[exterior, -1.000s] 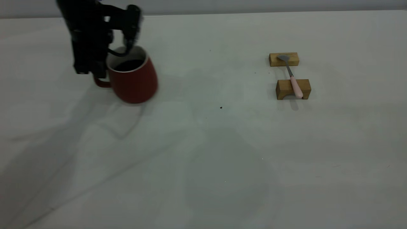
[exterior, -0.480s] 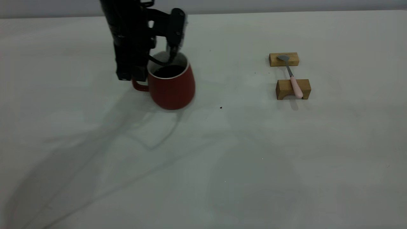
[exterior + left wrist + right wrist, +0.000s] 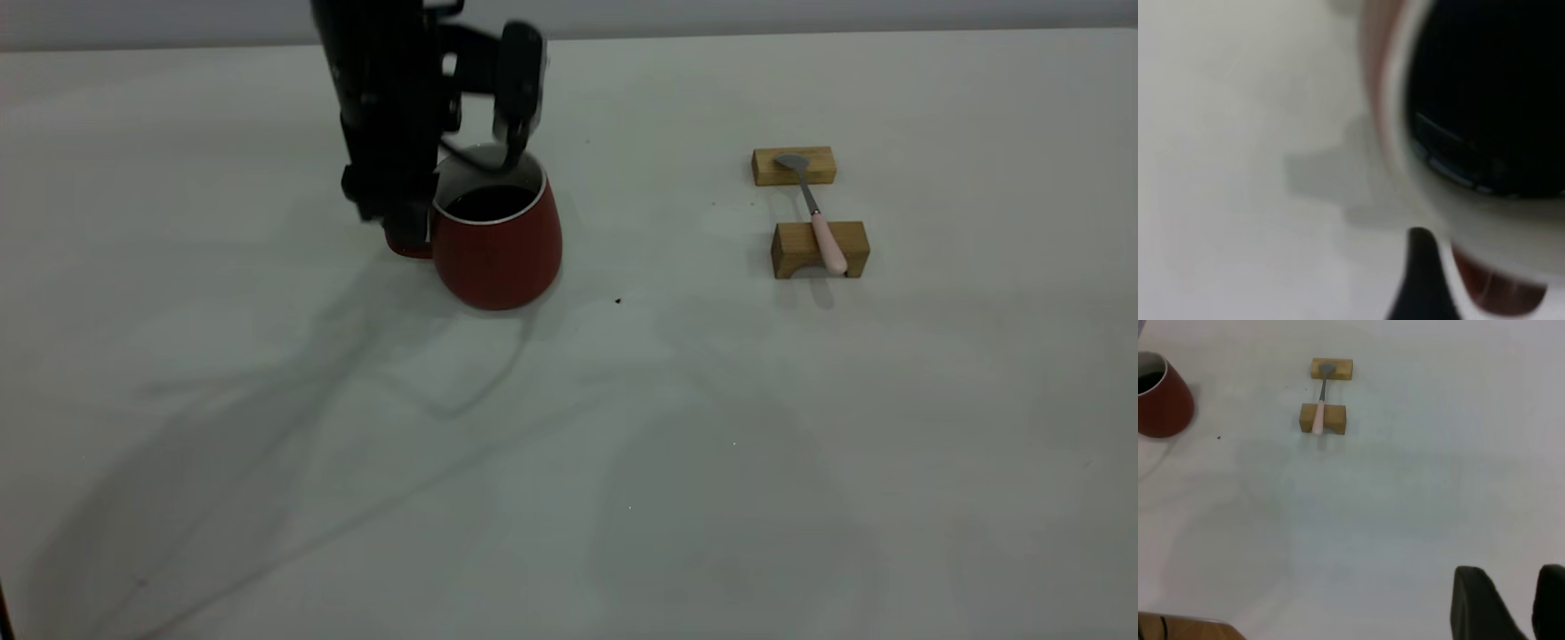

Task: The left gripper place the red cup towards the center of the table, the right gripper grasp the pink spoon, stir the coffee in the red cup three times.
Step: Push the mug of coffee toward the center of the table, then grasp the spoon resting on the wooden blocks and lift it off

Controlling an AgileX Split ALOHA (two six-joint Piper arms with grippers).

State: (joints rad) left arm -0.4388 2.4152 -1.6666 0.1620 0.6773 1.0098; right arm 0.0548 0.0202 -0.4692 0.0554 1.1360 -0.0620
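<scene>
From the exterior view, the left end effector [image 3: 418, 227] is opening on the handle side of the red cup [image 3: 498, 244], which sits on the table [image 3: 622, 444] left of centre. The coffee [image 3: 492, 202] fills it fairly high. The pink spoon [image 3: 816, 218] bridges two wooden blocks [image 3: 818, 249], well apart to the right.

In the left wrist view, the cup's white rim [image 3: 1405, 133] and the dark coffee fill most of the picture; one black finger [image 3: 1421, 280] lies against the cup's outer wall.

In the right wrist view, the right end effector [image 3: 1528, 600] hangs away from the spoon, its fingers parted and empty.

Risk: a jerky release could tip the cup or slop coffee.
</scene>
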